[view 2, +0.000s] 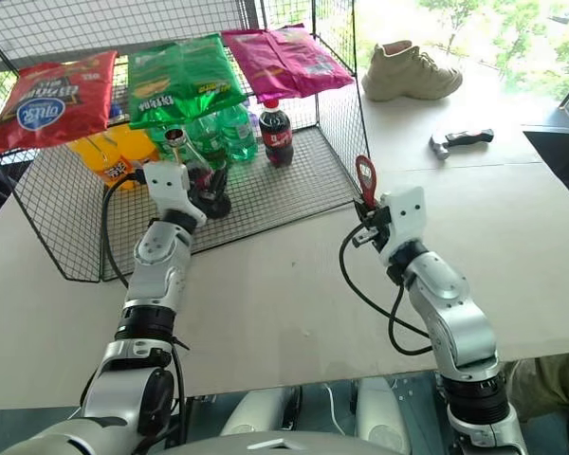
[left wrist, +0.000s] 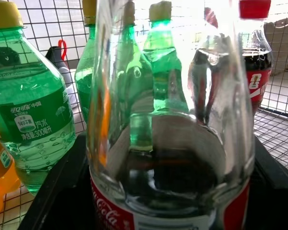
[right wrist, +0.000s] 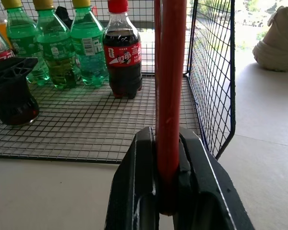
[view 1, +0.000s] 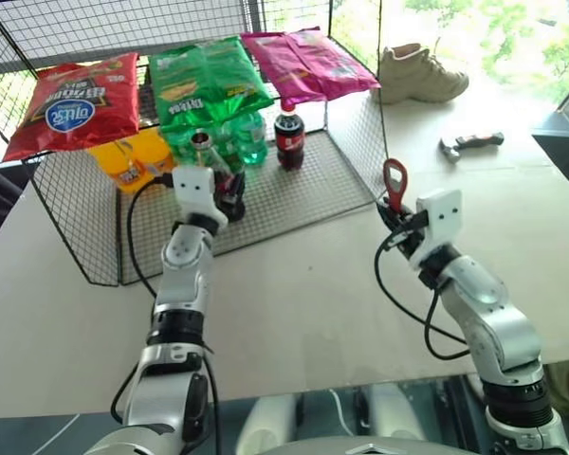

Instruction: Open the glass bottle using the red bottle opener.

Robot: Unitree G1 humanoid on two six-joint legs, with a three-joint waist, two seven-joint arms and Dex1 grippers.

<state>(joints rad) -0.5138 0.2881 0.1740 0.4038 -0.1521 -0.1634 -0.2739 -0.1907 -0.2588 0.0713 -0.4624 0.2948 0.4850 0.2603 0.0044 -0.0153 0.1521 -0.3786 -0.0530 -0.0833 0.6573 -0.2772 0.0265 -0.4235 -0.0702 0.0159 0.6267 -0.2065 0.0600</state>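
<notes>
The glass bottle [left wrist: 173, 143] stands upright on the floor of the wire shelf, clear with dark liquid low down and a red label band. My left gripper [view 1: 228, 197] is closing on its lower body, one black finger [left wrist: 53, 191] on each side. The bottle's neck [view 1: 203, 152] rises above that hand. To the right, over the table outside the shelf, my right gripper [view 1: 395, 216] is shut on the handle of the red bottle opener [view 1: 394, 180]. The opener stands upright with its ring head on top.
Behind the glass bottle stand several green bottles [view 1: 239, 133], orange bottles [view 1: 128, 159] and a plastic cola bottle [view 1: 288, 138]. Snack bags [view 1: 76, 104] lie on top of the wire shelf [view 1: 303, 194]. A shoe [view 1: 417, 74] and a small tool [view 1: 469, 144] lie at the far right.
</notes>
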